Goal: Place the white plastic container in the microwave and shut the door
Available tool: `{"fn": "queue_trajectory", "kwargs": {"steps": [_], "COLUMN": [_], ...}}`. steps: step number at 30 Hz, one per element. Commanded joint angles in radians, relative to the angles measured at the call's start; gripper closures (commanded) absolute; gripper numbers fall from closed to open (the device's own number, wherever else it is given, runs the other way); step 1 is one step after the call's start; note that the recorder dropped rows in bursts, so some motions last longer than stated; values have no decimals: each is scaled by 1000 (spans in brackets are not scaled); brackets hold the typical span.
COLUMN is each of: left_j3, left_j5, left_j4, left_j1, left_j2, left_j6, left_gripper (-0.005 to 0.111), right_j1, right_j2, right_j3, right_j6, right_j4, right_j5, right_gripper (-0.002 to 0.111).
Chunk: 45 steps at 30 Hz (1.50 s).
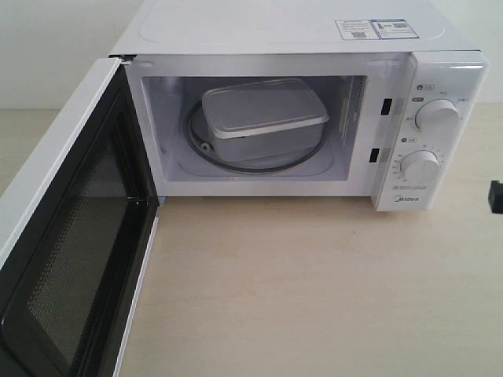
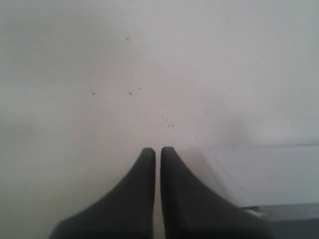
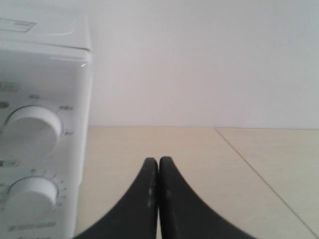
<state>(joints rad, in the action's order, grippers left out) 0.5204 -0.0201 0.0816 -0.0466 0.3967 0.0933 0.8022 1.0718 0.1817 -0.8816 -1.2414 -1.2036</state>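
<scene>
1. Sitting inside the microwave (image 1: 292, 30), the white plastic container (image 1: 263, 118) is on the glass turntable (image 1: 200, 149) with its lid on. It's turned a little askew to the cavity walls.
2. The door (image 1: 71, 259) is swung wide open on the left of the exterior view, hinged at the cavity's left edge. Its black mesh inner face is showing.
3. On the control panel to the right of the cavity there are two round white knobs, an upper one (image 1: 438, 115) and a lower one (image 1: 419, 166), with the Midea logo under them. A couple of stickers (image 1: 372, 29) sit on top of the oven near its right front.
4. The whole thing stands on a pale wood-look table (image 1: 314, 290), with bare surface in front of the open cavity.
5. The right gripper (image 3: 158, 160) has its black fingers pressed together with nothing between them. It's just off the knob side of the oven, above the table, apart from the panel.
6. The left gripper (image 2: 155, 149) has its fingers all but together, only a thin sliver showing between the tips, and it's holding nothing. It faces a plain whitish surface with a few specks, and you can't tell what that surface is.
7. A small dark bit (image 1: 496, 196) pokes in at the right edge of the exterior view, too cropped to say what it is.
</scene>
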Motion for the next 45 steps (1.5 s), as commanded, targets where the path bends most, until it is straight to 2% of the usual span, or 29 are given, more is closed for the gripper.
{"fn": "queue_trajectory", "kwargs": {"steps": [1, 2, 3, 4, 6, 8, 10, 12, 15, 21, 26, 31, 45], "left_j3": [5, 5, 7, 9, 79, 175, 275, 329, 350, 353, 353, 353, 353], "left_j5": [-57, -71, -115, -141, -298, -465, -630, -757, -862, -1017, -1107, -1149, -1140], "left_j4": [8, 8, 8, 8, 8, 29, 90, 185, 257, 270, 378, 423, 539], "left_j1": [3, 3, 3, 3, 3, 3, 3, 3, 3, 3, 3, 3, 3], "left_j2": [79, 89, 111, 119, 145, 168, 206, 258, 310, 392, 445, 494, 573], "left_j6": [-10, -10, -10, -10, 23, 71, 124, 188, 244, 251, 321, 372, 476], "left_gripper": [102, 102, 102, 102, 102, 102, 102, 102, 102, 102, 102, 102, 102], "right_j1": [-191, -224, -314, -351, -504, -590, -635, -633, -633, -633, -633, -633, -633], "right_j2": [-16, -27, -52, -60, -91, -121, -132, -132, -132, -132, -132, -132, -132], "right_j3": [44, 56, 89, 102, 155, 205, 235, 236, 236, 236, 236, 236, 236], "right_j6": [-10, -10, -17, -19, -22, -64, -89, -89, -89, -72, -69, -69, -47], "right_j4": [119, 144, 192, 211, 257, 258, 264, 261, 261, 259, 254, 254, 256], "right_j5": [44, 115, 288, 344, 428, 568, 670, 648, 646, 646, 648, 648, 646], "right_gripper": [108, 108, 108, 108, 108, 108, 108, 108, 108, 108, 108, 108, 108]}}
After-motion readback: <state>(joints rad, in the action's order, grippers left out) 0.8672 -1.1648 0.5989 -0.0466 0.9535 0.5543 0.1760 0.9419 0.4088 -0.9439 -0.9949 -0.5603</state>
